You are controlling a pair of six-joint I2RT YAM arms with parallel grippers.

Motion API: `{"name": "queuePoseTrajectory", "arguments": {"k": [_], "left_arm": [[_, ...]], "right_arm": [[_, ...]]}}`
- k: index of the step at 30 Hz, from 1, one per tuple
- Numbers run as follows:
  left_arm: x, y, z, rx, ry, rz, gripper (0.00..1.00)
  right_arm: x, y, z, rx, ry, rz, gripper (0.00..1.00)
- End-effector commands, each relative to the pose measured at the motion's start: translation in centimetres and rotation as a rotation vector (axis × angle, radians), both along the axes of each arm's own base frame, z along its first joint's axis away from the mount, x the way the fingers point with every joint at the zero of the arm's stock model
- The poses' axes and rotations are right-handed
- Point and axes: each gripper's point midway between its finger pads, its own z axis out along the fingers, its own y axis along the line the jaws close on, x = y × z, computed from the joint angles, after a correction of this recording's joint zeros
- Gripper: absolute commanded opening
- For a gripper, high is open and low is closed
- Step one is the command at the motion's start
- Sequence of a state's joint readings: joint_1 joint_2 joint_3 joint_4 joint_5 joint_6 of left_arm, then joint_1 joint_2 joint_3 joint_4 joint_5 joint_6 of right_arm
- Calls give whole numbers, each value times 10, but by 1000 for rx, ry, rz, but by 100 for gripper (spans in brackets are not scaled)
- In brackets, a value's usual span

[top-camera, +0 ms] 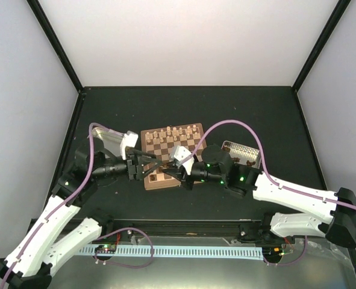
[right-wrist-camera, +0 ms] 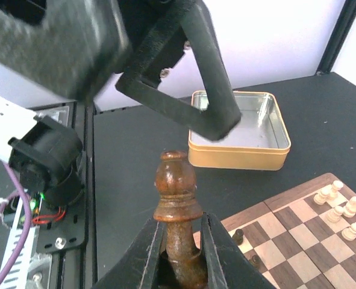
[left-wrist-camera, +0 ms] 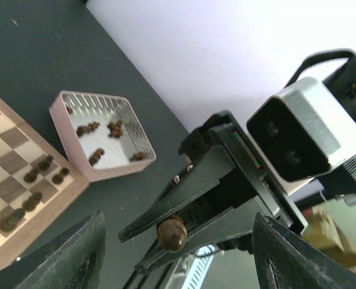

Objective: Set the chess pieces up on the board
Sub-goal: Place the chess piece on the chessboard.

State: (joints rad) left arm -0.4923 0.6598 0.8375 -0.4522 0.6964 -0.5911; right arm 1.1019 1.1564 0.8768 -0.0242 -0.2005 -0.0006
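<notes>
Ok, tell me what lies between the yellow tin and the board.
Nothing: only bare black table separates the tin from the board, as the right wrist view shows.

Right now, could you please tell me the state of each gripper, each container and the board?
left gripper: open, holding nothing.
right gripper: shut on the dark piece.
dark piece: gripped at its stem, head free.
pink-rimmed tray: holds several dark chessmen.
yellow tin: open, nothing visible inside.
board: partly set, pale pieces standing along one side.

Tan-and-brown checkered board [top-camera: 164, 149] (brown border)
</notes>
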Motion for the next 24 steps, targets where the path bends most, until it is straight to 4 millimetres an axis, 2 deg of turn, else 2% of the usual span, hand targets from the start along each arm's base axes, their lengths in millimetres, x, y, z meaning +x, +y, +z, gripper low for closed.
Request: {"name": "queuePoseTrajectory", "arguments": {"k": [1,7,16,24], "left_arm": [[-23,-10,-2,15,12,-175,65],[-26,-15,-10,22,36,-235,40],[-29,-16,-26,56,57,-268,36],[-28,-18,-34,66,61,-278,7]], "right_arm": [[-11,-2,0,-44,-64,84,1],[-12,2,-3,-71,-68,108,1],[-10,6,-3,-57,-56,102,1],[-8,9,-3,-43,-48,90,1]]}}
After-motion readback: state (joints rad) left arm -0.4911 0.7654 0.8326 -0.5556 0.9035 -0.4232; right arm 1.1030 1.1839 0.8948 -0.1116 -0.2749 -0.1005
